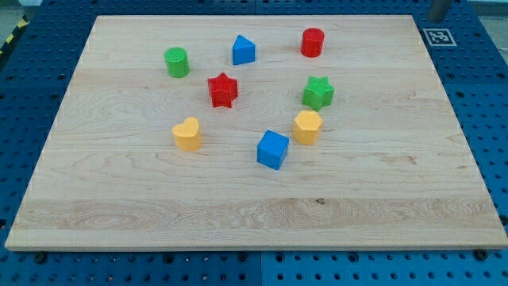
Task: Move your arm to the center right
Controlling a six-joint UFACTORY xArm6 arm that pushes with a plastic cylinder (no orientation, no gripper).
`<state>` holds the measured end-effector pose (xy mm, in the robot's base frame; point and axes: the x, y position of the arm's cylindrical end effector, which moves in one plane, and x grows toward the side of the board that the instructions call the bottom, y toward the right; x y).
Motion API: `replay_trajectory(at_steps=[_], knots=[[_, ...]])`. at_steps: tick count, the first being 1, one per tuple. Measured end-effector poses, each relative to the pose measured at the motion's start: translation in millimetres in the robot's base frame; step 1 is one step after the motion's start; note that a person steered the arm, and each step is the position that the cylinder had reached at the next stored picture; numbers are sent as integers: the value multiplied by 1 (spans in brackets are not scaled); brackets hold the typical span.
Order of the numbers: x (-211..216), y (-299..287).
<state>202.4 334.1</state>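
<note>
Only a short grey stub of the rod shows at the view's top right edge, and my tip [436,17] is just beyond the board's top right corner, far from every block. The nearest block is the red cylinder [313,42], well to its left. On the wooden board [397,199] also lie a blue triangular block [244,50], a green cylinder [176,62], a red star [223,90], a green star [318,92], a yellow hexagon [307,126], a blue cube [272,149] and a yellow heart [187,133].
A black-and-white marker tag [438,36] lies just off the board's top right corner. Blue perforated table [484,87] surrounds the board on all sides.
</note>
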Motion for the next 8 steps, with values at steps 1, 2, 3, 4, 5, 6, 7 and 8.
replay_trajectory(at_steps=[1, 2, 3, 4, 5, 6, 7, 8], knots=[[0, 0], [5, -1], [5, -1], [5, -1], [5, 3], [11, 11], [12, 12], [12, 12]])
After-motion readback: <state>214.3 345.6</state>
